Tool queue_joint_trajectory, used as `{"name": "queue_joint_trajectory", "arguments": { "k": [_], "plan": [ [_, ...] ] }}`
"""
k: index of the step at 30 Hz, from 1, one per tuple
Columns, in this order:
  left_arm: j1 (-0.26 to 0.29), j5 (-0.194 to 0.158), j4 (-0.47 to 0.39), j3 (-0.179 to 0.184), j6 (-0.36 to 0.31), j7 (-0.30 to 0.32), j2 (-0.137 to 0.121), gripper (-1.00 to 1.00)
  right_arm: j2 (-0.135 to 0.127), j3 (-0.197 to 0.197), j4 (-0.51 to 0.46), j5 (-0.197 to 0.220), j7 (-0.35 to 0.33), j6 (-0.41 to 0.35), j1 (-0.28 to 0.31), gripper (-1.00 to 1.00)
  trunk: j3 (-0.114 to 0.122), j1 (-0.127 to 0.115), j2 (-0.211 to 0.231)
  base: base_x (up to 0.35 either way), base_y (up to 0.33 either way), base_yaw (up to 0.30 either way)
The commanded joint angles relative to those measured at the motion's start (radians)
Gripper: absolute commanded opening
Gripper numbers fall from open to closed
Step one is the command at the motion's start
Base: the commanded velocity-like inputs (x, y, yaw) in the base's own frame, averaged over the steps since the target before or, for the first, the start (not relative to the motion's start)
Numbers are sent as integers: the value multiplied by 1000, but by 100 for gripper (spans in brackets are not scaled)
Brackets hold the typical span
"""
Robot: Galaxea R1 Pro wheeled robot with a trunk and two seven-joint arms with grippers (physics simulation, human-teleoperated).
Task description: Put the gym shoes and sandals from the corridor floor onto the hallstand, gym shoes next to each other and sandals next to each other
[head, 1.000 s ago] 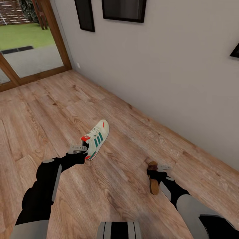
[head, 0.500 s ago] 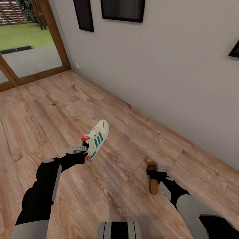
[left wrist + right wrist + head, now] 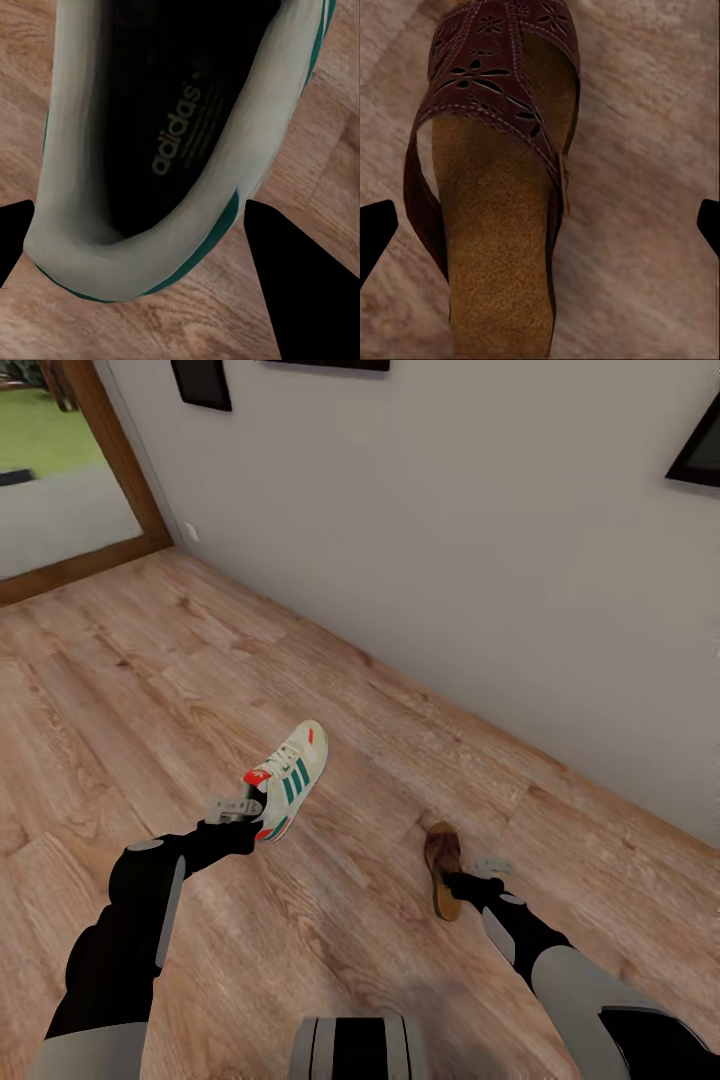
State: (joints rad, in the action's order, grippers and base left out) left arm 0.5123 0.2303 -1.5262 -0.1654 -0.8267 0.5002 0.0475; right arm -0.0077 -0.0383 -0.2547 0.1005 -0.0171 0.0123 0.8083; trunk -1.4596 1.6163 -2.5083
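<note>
Left hand (image 3: 243, 808) grips the gym shoe (image 3: 288, 778) at its heel; right hand (image 3: 478, 873), fingers spread wide (nothing held), sits beside the sandal (image 3: 441, 868).

The heel of the gym shoe (image 3: 288, 780) is covered by the left gripper (image 3: 243, 807) in the head view, and in the left wrist view the toe of the shoe is cut off by the picture edge. The heel end of the sandal (image 3: 491, 187) is cut off in the right wrist view. Whether the right gripper (image 3: 478, 875) touches the sandal cannot be told.
</note>
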Motion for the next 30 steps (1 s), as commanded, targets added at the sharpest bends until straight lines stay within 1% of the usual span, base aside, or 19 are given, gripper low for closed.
{"name": "queue_joint_trajectory", "arguments": {
  "k": [1, 6, 10, 15, 18, 27, 30],
  "plan": [
    [0, -2, 0, 0, 0, 1, 0, -100, 0, 0, 0, 0, 0, 0, 0, 100, -5, 0, 0, 0, 0, -183],
    [0, -2, 0, -1, 0, 1, 0, -100, 0, 2, -1, -5, -1, 11, 0, 100, -31, 3, -1, 0, 0, -182],
    [0, -2, 0, -1, 0, 1, 0, -100, 2, 5, -3, -12, -1, 20, 0, 100, -37, 3, -1, 0, 0, -167],
    [0, -2, 0, 0, 0, 1, 0, -100, 3, 6, -3, -13, -1, 21, 0, 100, -38, 3, -1, 0, 0, -37],
    [0, -2, 0, 0, 0, 1, 0, -100, 3, 7, -3, -13, -1, 21, 0, 100, -39, 3, -1, 0, 0, 90],
    [0, -2, 0, 0, 0, 1, 0, -100, 3, 7, 0, -13, -1, 21, 0, 100, -47, 3, -1, 0, 0, 215],
    [0, -2, 0, 0, 0, 1, 0, -100, 3, 6, 0, -13, -1, 21, 0, 100, -48, 3, -1, 0, 0, 109]
  ]
}}
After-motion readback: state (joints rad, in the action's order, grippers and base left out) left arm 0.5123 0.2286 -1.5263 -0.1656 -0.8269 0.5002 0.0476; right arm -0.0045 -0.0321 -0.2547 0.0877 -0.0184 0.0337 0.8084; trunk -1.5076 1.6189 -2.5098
